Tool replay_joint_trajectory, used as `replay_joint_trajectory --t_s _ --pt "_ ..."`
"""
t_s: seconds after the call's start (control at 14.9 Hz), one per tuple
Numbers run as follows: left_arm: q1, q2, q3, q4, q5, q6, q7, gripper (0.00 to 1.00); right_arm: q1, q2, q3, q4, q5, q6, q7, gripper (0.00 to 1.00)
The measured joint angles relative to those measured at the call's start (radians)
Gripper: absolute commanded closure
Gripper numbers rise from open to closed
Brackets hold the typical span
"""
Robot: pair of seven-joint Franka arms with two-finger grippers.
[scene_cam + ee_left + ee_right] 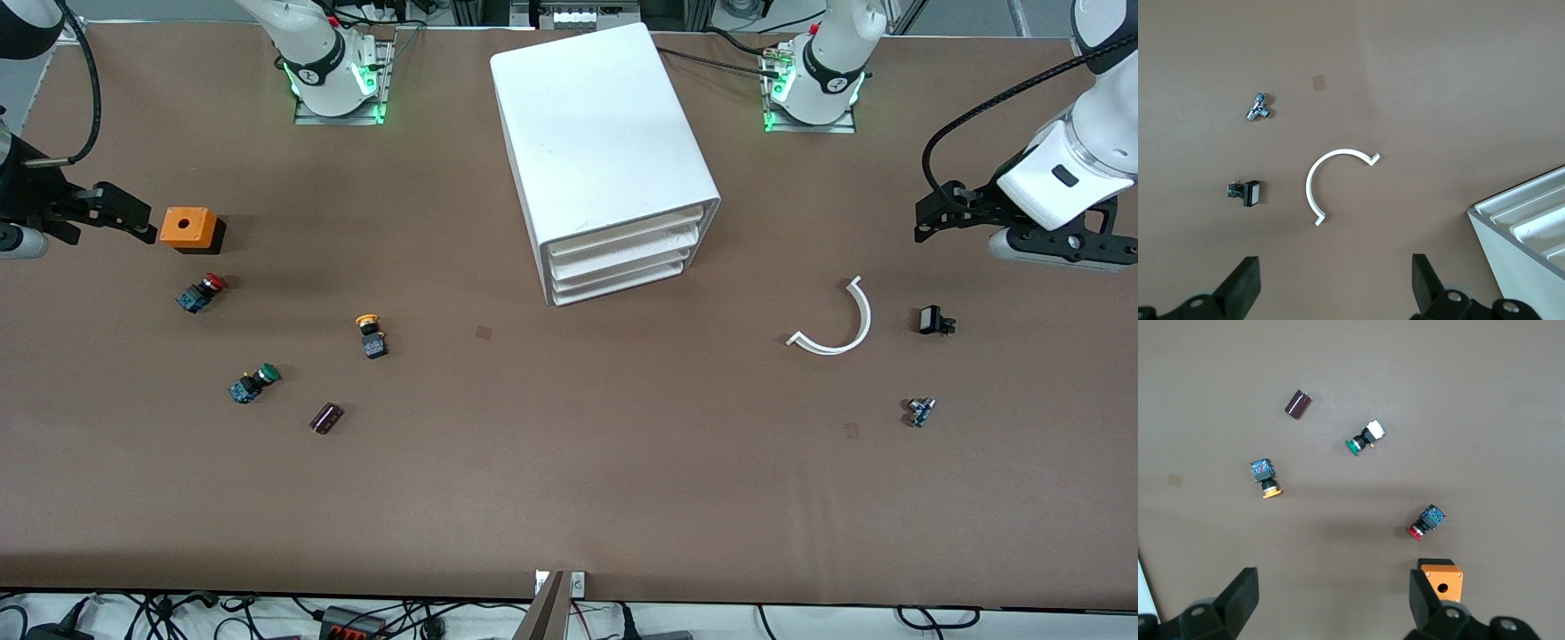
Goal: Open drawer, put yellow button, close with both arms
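The white cabinet (pixel 605 142) stands at the middle of the table, with its three drawers facing the front camera. The top drawer (pixel 627 233) is shut. The cabinet's corner also shows in the left wrist view (pixel 1521 247). The yellow button (pixel 370 334) lies on its side on the table toward the right arm's end, nearer to the front camera than the cabinet; it also shows in the right wrist view (pixel 1267 479). My right gripper (pixel 133 218) (pixel 1335 597) is open and empty, up beside an orange box. My left gripper (pixel 929 222) (pixel 1336 280) is open and empty, up over the left arm's end.
An orange box (pixel 188 228), a red button (pixel 201 292), a green button (pixel 253 382) and a dark cylinder (pixel 326 418) lie around the yellow button. A white curved strip (pixel 840 324), a small black part (pixel 933 320) and a small metal part (pixel 920 411) lie toward the left arm's end.
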Motion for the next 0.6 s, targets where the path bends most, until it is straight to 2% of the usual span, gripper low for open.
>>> replay_joint_trajectory --t_s 0.6 --pt "0.0 0.0 0.0 0.0 0.0 0.0 0.0 0.0 0.0 0.002 0.0 -0.009 0.0 0.001 0.0 0.0"
